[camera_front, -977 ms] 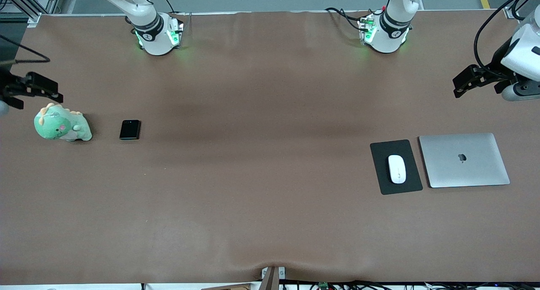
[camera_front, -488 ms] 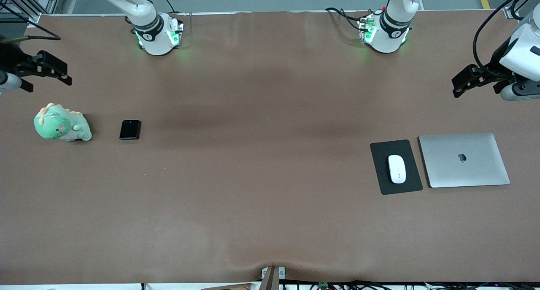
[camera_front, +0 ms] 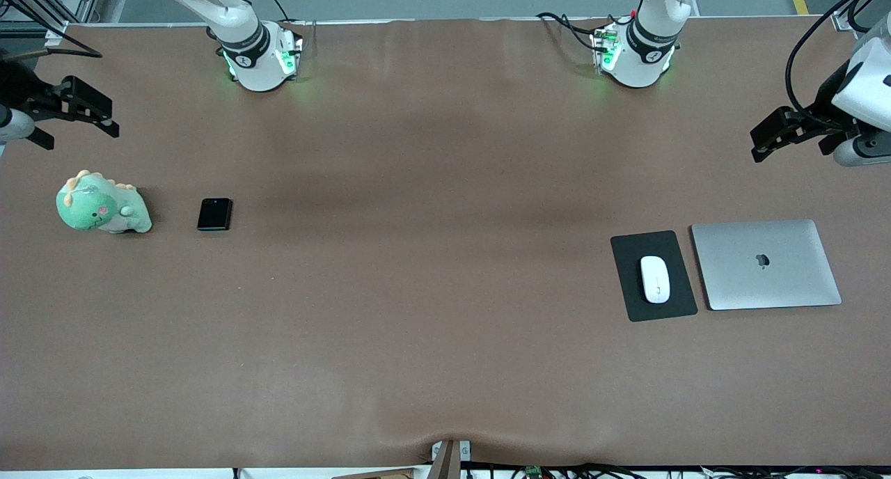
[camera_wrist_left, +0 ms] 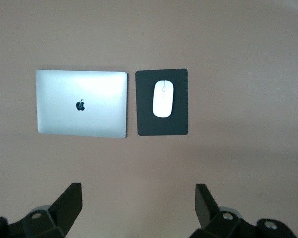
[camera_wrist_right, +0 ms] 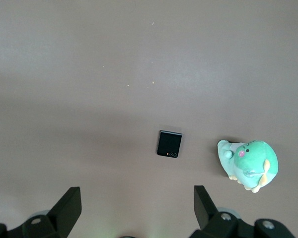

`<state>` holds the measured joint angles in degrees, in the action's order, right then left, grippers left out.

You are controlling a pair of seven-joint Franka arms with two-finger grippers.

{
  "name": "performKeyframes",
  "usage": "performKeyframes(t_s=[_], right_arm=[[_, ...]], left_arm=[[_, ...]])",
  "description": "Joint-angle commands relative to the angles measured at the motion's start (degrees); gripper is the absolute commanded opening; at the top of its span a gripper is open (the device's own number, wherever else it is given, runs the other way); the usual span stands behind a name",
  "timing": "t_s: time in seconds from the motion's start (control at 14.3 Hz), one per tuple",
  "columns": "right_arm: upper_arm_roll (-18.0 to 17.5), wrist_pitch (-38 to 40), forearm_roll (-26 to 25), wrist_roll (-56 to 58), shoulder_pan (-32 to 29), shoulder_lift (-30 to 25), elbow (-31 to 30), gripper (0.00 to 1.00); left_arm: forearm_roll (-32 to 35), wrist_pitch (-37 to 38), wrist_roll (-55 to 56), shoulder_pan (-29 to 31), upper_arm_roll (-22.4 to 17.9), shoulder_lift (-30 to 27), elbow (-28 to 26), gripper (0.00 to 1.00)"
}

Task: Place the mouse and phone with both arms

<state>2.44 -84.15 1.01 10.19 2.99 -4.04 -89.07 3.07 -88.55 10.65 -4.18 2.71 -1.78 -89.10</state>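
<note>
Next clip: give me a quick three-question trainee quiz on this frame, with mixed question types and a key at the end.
1. True or false: the mouse lies on the dark pad.
2. Which item is beside the phone? A) plush dinosaur B) laptop C) mug
3. Fill in: the left end effector and the right end effector both stand ____ and hold nothing.

Key:
1. True
2. A
3. open
</note>
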Motion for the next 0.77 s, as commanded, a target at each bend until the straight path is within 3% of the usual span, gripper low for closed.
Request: performKeyframes(t_s=[0.0,0.7], right_arm=[[0.2,0.39,0.05,0.09,-0.18,1.14,1.71,1.0],[0.2,0.39,0.05,0.09,-1.32,1.23,1.8,1.0]], left_arm=[[-2.71,0.31,-0.98,0.75,-0.07,-0.15,0.51,1.0],[-2.19,3.56,-0.8,0.58,-0.16,0.11,0.51,1.0]])
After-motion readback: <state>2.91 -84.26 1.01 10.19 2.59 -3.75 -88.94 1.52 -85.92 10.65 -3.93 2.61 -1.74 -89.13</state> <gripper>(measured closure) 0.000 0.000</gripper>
